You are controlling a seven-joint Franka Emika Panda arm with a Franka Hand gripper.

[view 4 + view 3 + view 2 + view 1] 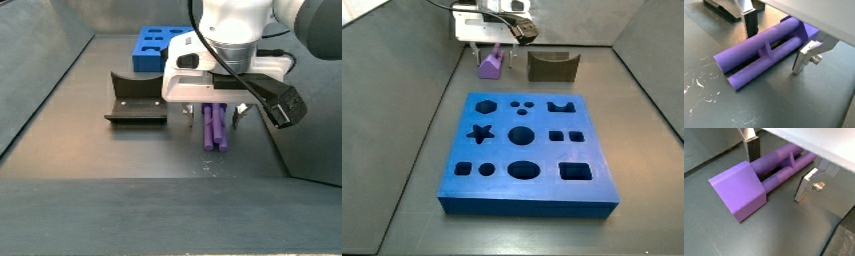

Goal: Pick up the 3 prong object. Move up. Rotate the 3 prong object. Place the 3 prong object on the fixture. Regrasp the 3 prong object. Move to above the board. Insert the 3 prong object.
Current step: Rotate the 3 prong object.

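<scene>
Light-purple plastic 3 prong object (764, 55) lying flat on dark floor, beside dark olive-brown notched fixture (551, 67). Gripper (774, 42) low, fingers spread astride it, not clamped. Pick-up not yet done; rotate, fixture placement, regrasp, insertion into blue holed board (525, 150) remain.

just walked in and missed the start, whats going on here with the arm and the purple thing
The Franka arm has its pincer lowered over the 3 prong object, which lies flat on the floor. The silver fingers sit on either side of it with visible gaps, so it is not gripped yet. The fixture stands empty beside it, and the blue board has nothing inserted.
</scene>
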